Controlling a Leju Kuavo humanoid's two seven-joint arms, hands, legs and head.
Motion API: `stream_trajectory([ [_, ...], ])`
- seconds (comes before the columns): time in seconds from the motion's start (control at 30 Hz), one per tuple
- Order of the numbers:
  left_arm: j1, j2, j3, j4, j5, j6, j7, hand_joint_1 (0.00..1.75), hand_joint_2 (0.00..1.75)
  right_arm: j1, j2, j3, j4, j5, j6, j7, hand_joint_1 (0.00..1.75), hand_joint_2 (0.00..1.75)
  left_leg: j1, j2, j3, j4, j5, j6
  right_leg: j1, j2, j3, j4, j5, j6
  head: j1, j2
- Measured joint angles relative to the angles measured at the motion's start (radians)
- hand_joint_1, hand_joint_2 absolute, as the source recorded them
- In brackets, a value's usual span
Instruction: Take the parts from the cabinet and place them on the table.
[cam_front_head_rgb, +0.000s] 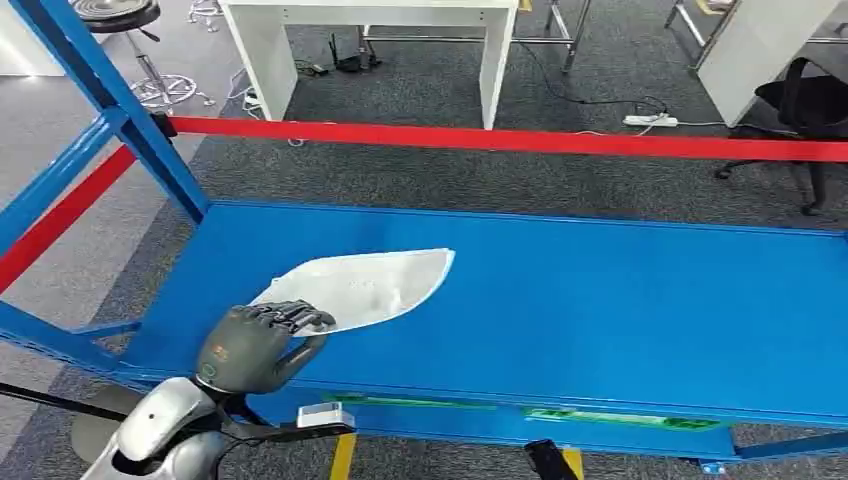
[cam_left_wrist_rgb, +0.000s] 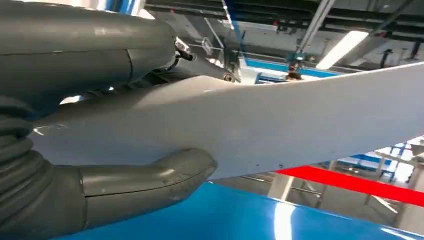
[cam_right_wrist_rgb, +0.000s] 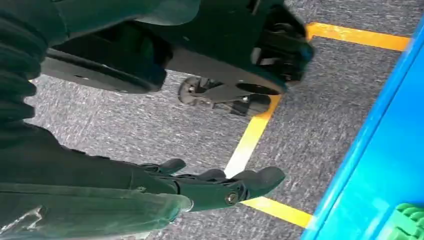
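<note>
Blue fills my head view: a shelf (cam_front_head_rgb: 600, 310) on a blue frame, a red bar (cam_front_head_rgb: 500, 138) across behind it, grey carpet beyond. On my left hand (cam_front_head_rgb: 262, 340) I see the dark fingers (cam_front_head_rgb: 290, 318) curled over the near end of the white part (cam_front_head_rgb: 365, 285), and my left wrist view shows the thumb (cam_left_wrist_rgb: 150, 177) pressed under the same part (cam_left_wrist_rgb: 260, 130), so the hand grips it between fingers above and thumb below. From that grip the part runs out flat and tapering away from the hand, over the left half of the shelf; from the wrist I see it just above the blue surface (cam_left_wrist_rgb: 240, 220), but I cannot tell whether its far end touches. Faint marks sit on the part's top face, too small for me to read. My right hand (cam_right_wrist_rgb: 215, 187) hangs beside the shelf edge (cam_right_wrist_rgb: 370, 130), fingers loosely spread and holding nothing, over carpet with yellow tape (cam_right_wrist_rgb: 250, 145). Green crates below the shelf's front edge carry nothing I can read.
</note>
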Motion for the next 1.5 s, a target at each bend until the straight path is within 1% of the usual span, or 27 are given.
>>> stream_trajectory([
  [0.1, 0.01, -0.001, -0.004, -0.015, -0.007, 0.008, 0.0, 1.75, 1.75, -0.001, -0.001, -0.006, 0.0, 0.0, -0.001, -0.01, 0.0, 1.75, 0.01, 0.0, -0.002, 0.009, -0.001, -0.012, -0.01, -0.003, 0.138, -0.238, 0.113, 0.011, 0.0, 0.0],
  [0.13, 0.013, -0.001, -0.006, -0.022, -0.008, 0.013, 0.0, 1.75, 1.75, -0.004, 0.001, -0.006, 0.0, 0.0, 0.0, -0.011, 0.0, 1.75, 0.004, -0.002, -0.008, 0.014, -0.001, -0.022, -0.007, 0.001, 0.171, -0.287, 0.086, 0.02, 0.002, 0.0],
  [0.17, 0.014, -0.001, -0.008, -0.029, -0.01, 0.015, 0.0, 1.75, 1.75, -0.004, 0.002, -0.008, 0.0, -0.001, 0.0, -0.013, 0.0, 1.75, 0.002, -0.002, -0.016, 0.02, 0.0, -0.028, -0.005, 0.01, 0.171, -0.283, 0.104, -0.002, 0.008, 0.0],
  [0.3, 0.026, -0.001, -0.017, -0.045, -0.013, 0.022, -0.001, 1.75, 1.75, -0.001, 0.003, -0.014, 0.0, -0.002, -0.001, -0.015, 0.0, 1.75, 0.004, -0.004, -0.03, 0.027, 0.008, -0.045, -0.008, 0.005, 0.144, -0.279, 0.112, -0.034, 0.005, 0.0],
  [0.37, 0.03, -0.001, -0.019, -0.054, -0.02, 0.032, -0.001, 1.75, 1.75, -0.003, 0.003, -0.015, 0.0, 0.0, -0.017, -0.016, 0.0, 1.75, 0.005, -0.002, -0.07, 0.115, -0.082, -0.055, -0.007, 0.004, 0.123, -0.279, 0.126, -0.054, 0.0, 0.0],
  [0.43, 0.032, -0.001, -0.022, -0.056, -0.026, 0.041, -0.001, 1.75, 1.75, -0.002, 0.002, -0.016, 0.0, 0.002, -0.025, -0.015, 0.0, 1.75, 0.005, -0.002, -0.127, 0.276, -0.17, -0.06, -0.004, 0.001, 0.102, -0.279, 0.139, -0.06, -0.002, 0.0],
  [0.47, 0.035, -0.001, -0.024, -0.056, -0.029, 0.042, -0.001, 1.75, 1.75, -0.002, 0.002, -0.018, 0.0, 0.003, -0.026, -0.015, 0.0, 1.75, 0.005, -0.002, -0.141, 0.328, -0.189, -0.059, -0.001, -0.001, 0.093, -0.279, 0.146, -0.061, -0.002, 0.0],
  [0.53, 0.04, -0.001, -0.026, -0.058, -0.029, 0.042, -0.001, 1.75, 1.75, -0.002, 0.002, -0.021, 0.0, 0.003, -0.028, -0.015, 0.0, 1.75, 0.004, -0.002, -0.106, 0.304, -0.147, -0.051, 0.003, -0.001, 0.073, -0.278, 0.163, -0.06, -0.002, 0.0],
  [0.6, 0.04, -0.001, -0.027, -0.062, -0.029, 0.042, -0.001, 1.75, 1.75, -0.003, 0.002, -0.023, 0.0, 0.003, -0.029, -0.015, 0.0, 1.75, 0.001, -0.002, -0.006, 0.152, -0.076, -0.038, 0.006, 0.0, 0.057, -0.278, 0.179, -0.058, -0.002, 0.0],
  [0.63, 0.04, -0.002, -0.027, -0.067, -0.031, 0.045, -0.001, 1.75, 1.75, -0.004, 0.002, -0.023, -0.001, 0.005, -0.034, -0.016, 0.0, 1.75, -0.002, -0.002, 0.054, 0.066, -0.072, -0.029, 0.006, 0.001, 0.054, -0.278, 0.187, -0.056, -0.002, 0.0],
  [0.67, 0.039, -0.003, -0.027, -0.071, -0.036, 0.048, 0.0, 1.75, 1.75, -0.003, 0.003, -0.023, -0.002, 0.008, -0.044, -0.019, 0.0, 1.75, -0.006, -0.003, 0.085, 0.009, -0.088, -0.027, 0.011, 0.002, 0.048, -0.277, 0.192, -0.05, -0.003, 0.0],
  [0.73, 0.046, -0.006, -0.027, -0.076, -0.044, 0.072, 0.005, 1.75, 1.75, -0.003, 0.003, -0.023, -0.002, 0.014, -0.069, -0.026, 0.0, 1.75, -0.009, -0.004, 0.071, 0.009, -0.081, -0.027, 0.006, 0.001, 0.046, -0.284, 0.211, -0.037, -0.004, 0.0],
  [0.8, 0.055, -0.009, -0.027, -0.083, -0.061, 0.096, 0.012, 1.75, 1.75, 0.0, 0.002, -0.024, -0.002, 0.023, -0.089, -0.022, 0.0, 1.75, -0.007, -0.002, 0.061, 0.002, -0.059, -0.013, 0.005, 0.002, 0.041, -0.293, 0.226, -0.021, -0.006, 0.0],
  [0.87, 0.057, -0.018, -0.027, -0.087, -0.072, 0.128, 0.017, 1.75, 1.75, 0.001, 0.003, -0.023, -0.002, 0.028, -0.094, -0.015, 0.0, 1.75, -0.004, 0.005, 0.041, 0.001, -0.04, 0.001, 0.004, -0.001, 0.013, -0.234, 0.133, -0.013, 0.002, 0.0],
  [0.93, 0.063, -0.025, -0.027, -0.09, -0.073, 0.164, 0.015, 1.75, 1.75, -0.001, 0.002, -0.023, -0.002, 0.029, -0.095, -0.014, 0.0, 1.75, -0.005, 0.01, 0.017, 0.002, -0.02, 0.005, 0.004, -0.001, -0.026, -0.077, 0.024, -0.005, 0.005, 0.0],
  [0.97, 0.065, -0.026, -0.027, -0.09, -0.073, 0.172, 0.012, 1.75, 1.75, -0.002, 0.002, -0.023, -0.002, 0.029, -0.095, -0.014, 0.0, 1.75, -0.005, 0.016, 0.003, 0.003, -0.01, 0.005, 0.004, -0.001, -0.04, -0.005, -0.003, -0.002, 0.005, 0.0],
  [1.0, 0.066, -0.027, -0.028, -0.09, -0.074, 0.176, 0.01, 1.75, 1.75, -0.001, 0.002, -0.023, -0.002, 0.029, -0.094, -0.013, 0.0, 1.75, -0.006, 0.022, -0.011, 0.003, -0.001, 0.005, 0.004, -0.001, -0.037, 0.03, 0.003, 0.0, 0.005, 0.0],
  [1.03, 0.067, -0.027, -0.028, -0.09, -0.074, 0.177, 0.008, 1.75, 1.75, -0.001, 0.002, -0.023, -0.002, 0.029, -0.095, -0.013, 0.0, 1.75, -0.006, 0.029, -0.023, 0.004, 0.008, 0.004, 0.004, -0.001, -0.012, 0.02, 0.036, 0.001, 0.005, 0.0],
  [1.1, 0.068, -0.028, -0.028, -0.09, -0.074, 0.179, 0.006, 1.75, 1.75, -0.003, 0.002, -0.024, -0.002, 0.029, -0.095, -0.013, 0.0, 1.75, -0.005, 0.043, -0.043, 0.009, 0.022, -0.002, 0.003, -0.012, 0.085, -0.096, 0.11, 0.002, 0.005, 0.0],
  [1.13, 0.068, -0.028, -0.028, -0.09, -0.073, 0.18, 0.006, 1.75, 1.75, -0.006, 0.002, -0.024, -0.002, 0.029, -0.095, -0.013, 0.0, 1.75, -0.005, 0.049, -0.051, 0.014, 0.028, -0.007, 0.003, -0.036, 0.156, -0.193, 0.113, 0.004, 0.005, 0.0],
  [1.17, 0.069, -0.029, -0.028, -0.092, -0.073, 0.182, 0.004, 1.75, 1.75, -0.01, 0.002, -0.024, -0.003, 0.03, -0.096, -0.013, 0.0, 1.75, -0.012, 0.055, -0.057, 0.018, 0.032, -0.013, 0.011, -0.071, 0.206, -0.272, 0.068, 0.008, 0.005, 0.0],
  [1.2, 0.071, -0.03, -0.027, -0.094, -0.067, 0.186, 0.002, 1.75, 1.75, -0.015, 0.002, -0.024, -0.005, 0.031, -0.101, -0.015, 0.0, 1.75, -0.013, 0.065, -0.058, 0.023, 0.036, -0.017, 0.014, -0.066, 0.227, -0.313, 0.056, -0.008, 0.005, 0.0],
  [1.3, 0.079, -0.033, -0.03, -0.095, -0.03, 0.204, -0.021, 1.75, 1.75, -0.007, 0.002, -0.025, -0.005, 0.028, -0.115, -0.041, 0.0, 1.75, -0.011, 0.092, -0.059, 0.023, 0.053, -0.027, 0.015, -0.042, 0.194, -0.305, 0.071, -0.034, 0.003, 0.0],
  [1.33, 0.084, -0.032, -0.03, -0.095, -0.022, 0.205, -0.027, 1.75, 1.75, -0.002, 0.002, -0.027, -0.004, 0.026, -0.117, -0.048, 0.0, 1.75, -0.008, 0.077, -0.063, 0.029, 0.036, -0.035, 0.01, -0.037, 0.187, -0.308, 0.081, -0.048, 0.004, 0.0],
  [1.4, 0.095, -0.032, -0.031, -0.097, -0.005, 0.203, -0.034, 1.75, 1.75, 0.001, 0.0, -0.031, -0.004, 0.023, -0.117, -0.06, 0.0, 1.75, -0.004, 0.024, -0.093, 0.125, -0.086, -0.048, 0.009, -0.02, 0.167, -0.307, 0.106, -0.064, 0.0, 0.0],
  [1.47, 0.104, -0.032, -0.031, -0.097, 0.003, 0.2, -0.035, 1.75, 1.75, 0.002, 0.0, -0.034, -0.004, 0.017, -0.117, -0.072, 0.0, 1.75, -0.003, 0.018, -0.128, 0.272, -0.176, -0.051, 0.01, 0.002, 0.133, -0.305, 0.132, -0.066, 0.0, 0.0],
  [1.5, 0.108, -0.034, -0.032, -0.097, 0.004, 0.2, -0.037, 1.75, 1.75, 0.006, -0.001, -0.043, -0.004, 0.007, -0.118, -0.086, 0.0, 1.75, -0.004, 0.017, -0.132, 0.317, -0.18, -0.048, 0.01, 0.012, 0.117, -0.305, 0.144, -0.064, -0.001, 0.0],
])
